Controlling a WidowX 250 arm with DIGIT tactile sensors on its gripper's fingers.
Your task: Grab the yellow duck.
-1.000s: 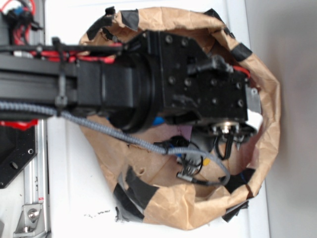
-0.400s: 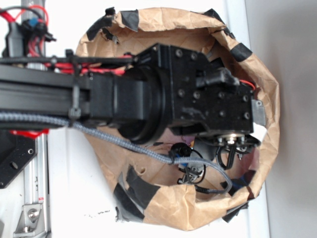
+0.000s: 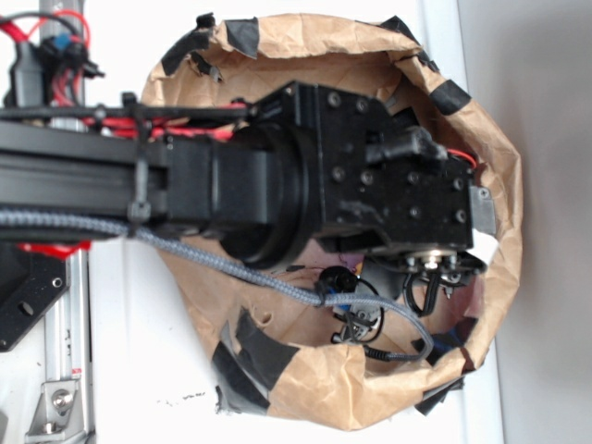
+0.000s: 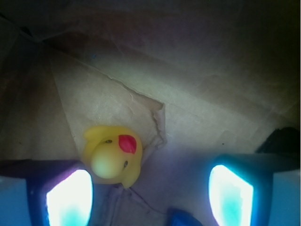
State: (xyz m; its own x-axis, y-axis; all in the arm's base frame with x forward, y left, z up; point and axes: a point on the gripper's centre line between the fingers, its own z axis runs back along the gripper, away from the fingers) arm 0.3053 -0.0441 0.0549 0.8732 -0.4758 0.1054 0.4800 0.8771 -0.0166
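The gripper (image 4: pixel 148 188) hangs inside the paper bag (image 3: pixel 499 231) with its jaws spread wide, nothing between them. The yellow duck (image 4: pixel 114 156) lies on the bag floor at about eight o'clock, just beside the left finger (image 4: pixel 68 197), so it looks off-centre for closing.

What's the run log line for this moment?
gripper: open | yellow duck: by one fingertip, ungrasped | paper bag: arm inside

Over the last second the black robot arm (image 3: pixel 231 190) has been shifted toward the lower rim of the crumpled brown paper bag (image 3: pixel 499 231); in the final 0.4 s no further displacement is seen.
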